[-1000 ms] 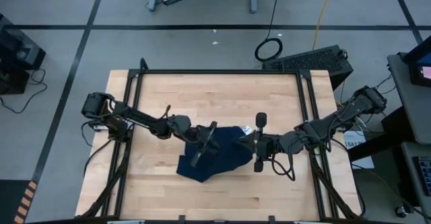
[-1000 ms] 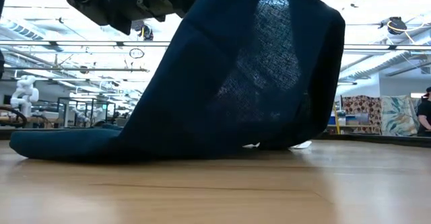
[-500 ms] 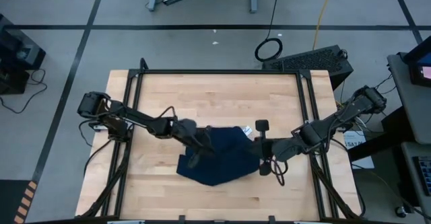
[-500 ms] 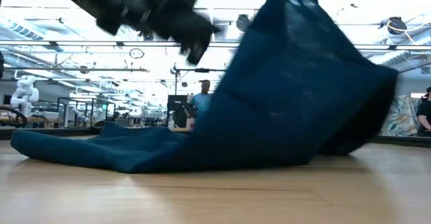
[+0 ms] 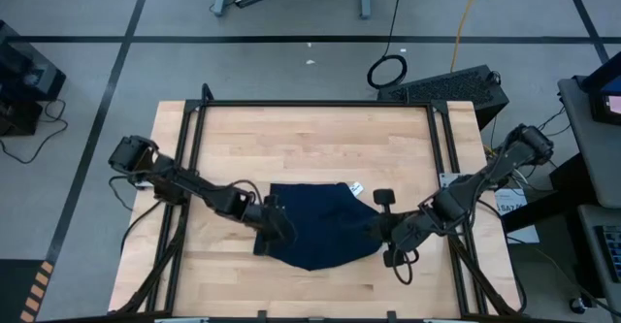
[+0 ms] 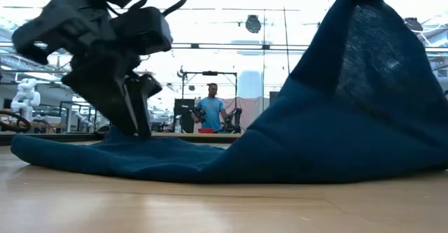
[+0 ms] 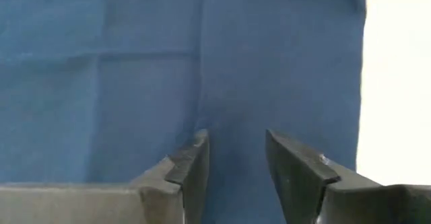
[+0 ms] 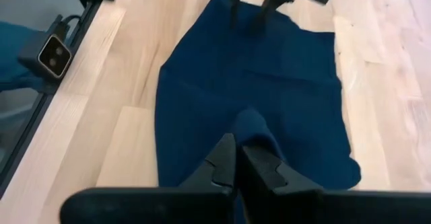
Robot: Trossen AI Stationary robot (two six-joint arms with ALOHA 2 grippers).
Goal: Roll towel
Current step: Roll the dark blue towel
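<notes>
Left hand (image 5: 278, 228) is where we begin: its fingers (image 7: 192, 167) stand slightly apart, tips down on the left edge of the navy towel (image 5: 320, 226), gripping nothing. We see the towel spread near the middle of the wooden counter (image 5: 310, 139). At its right edge, our right hand (image 8: 237, 158) is pinched together on a fold, lifting that side.

wooden table (image 5: 310, 134), navy towel (image 5: 315, 228) on it

Left gripper (image 7: 236, 158) jaws parted; right gripper (image 8: 238, 158) jaws pinched shut.
</notes>
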